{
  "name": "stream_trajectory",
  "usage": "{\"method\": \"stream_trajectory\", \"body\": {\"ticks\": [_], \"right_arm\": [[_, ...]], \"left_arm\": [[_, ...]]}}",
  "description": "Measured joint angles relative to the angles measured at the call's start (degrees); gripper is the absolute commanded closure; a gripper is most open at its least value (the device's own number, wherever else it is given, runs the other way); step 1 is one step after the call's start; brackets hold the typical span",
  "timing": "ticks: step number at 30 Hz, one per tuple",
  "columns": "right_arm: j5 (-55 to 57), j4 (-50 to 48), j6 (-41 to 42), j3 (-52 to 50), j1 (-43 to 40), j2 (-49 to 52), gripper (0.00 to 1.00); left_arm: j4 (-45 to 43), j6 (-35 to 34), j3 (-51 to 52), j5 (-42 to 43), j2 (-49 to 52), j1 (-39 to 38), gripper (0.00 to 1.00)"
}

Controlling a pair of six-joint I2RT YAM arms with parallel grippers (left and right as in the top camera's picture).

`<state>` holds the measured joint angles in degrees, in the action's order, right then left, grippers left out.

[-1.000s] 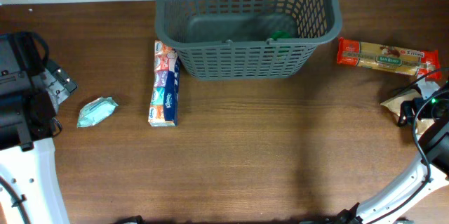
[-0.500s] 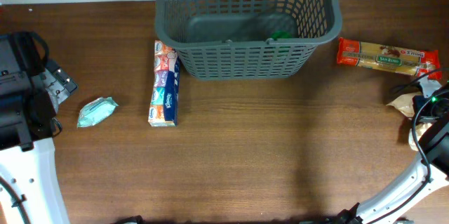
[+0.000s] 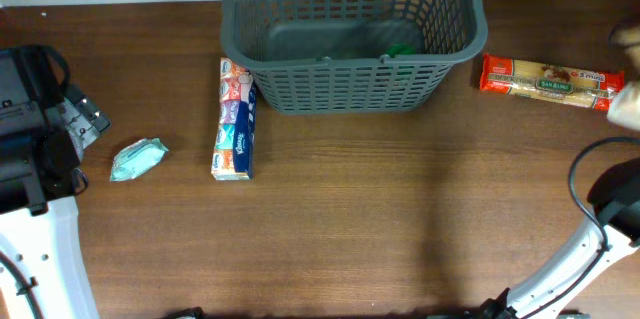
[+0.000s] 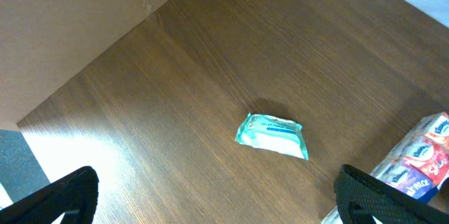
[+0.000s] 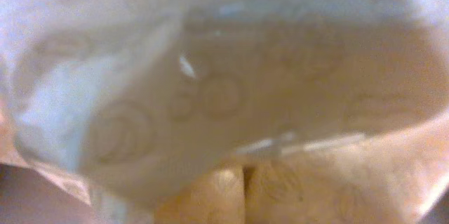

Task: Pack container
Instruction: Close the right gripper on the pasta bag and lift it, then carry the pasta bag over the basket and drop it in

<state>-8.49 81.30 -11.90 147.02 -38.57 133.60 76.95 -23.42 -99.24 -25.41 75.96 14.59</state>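
- The container (image 3: 355,34) sits at the far edge of the bench (image 3: 400,209), about midway along, with something green (image 3: 400,50) on its floor
- A tissue pack (image 3: 235,119) lies just beside its left wall, and a teal wipes packet (image 3: 138,158) lies nearer the left edge
- An orange pasta packet (image 3: 550,80) lies towards the far right corner
- The left gripper (image 4: 214,189) is by the left edge, jaws wide apart
- A pale crinkly bag (image 5: 224,90), blurred, fills the right wrist view, and the right gripper's jaws are shut on it

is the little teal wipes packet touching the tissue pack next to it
Apart. The overhead view shows a strip of bare table between the wipes packet and the tissue pack; the left wrist view shows the same gap.
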Motion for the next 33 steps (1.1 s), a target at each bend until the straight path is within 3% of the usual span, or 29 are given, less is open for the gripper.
{"method": "stream_trajectory", "body": {"ticks": [4, 7, 16, 22, 33], "right_arm": [[-3.96, 5.29, 5.01, 23.1, 4.37, -0.28, 0.96], [-5.49, 5.38, 7.89, 30.36, 8.76, -2.47, 0.96], [-9.44, 2.71, 13.73, 32.0, 26.86, -6.6, 0.96], [-6.34, -1.77, 11.93, 31.93, 39.3, -6.58, 0.97], [-3.41, -13.16, 9.86, 30.23, 47.54, -5.9, 0.96]], "left_arm": [[-0.02, 0.0, 0.0, 0.0, 0.0, 0.0, 0.01], [0.0, 0.0, 0.0, 0.0, 0.0, 0.0, 0.01], [0.0, 0.0, 0.0, 0.0, 0.0, 0.0, 0.01], [0.0, 0.0, 0.0, 0.0, 0.0, 0.0, 0.01], [0.0, 0.0, 0.0, 0.0, 0.0, 0.0, 0.01]]}}
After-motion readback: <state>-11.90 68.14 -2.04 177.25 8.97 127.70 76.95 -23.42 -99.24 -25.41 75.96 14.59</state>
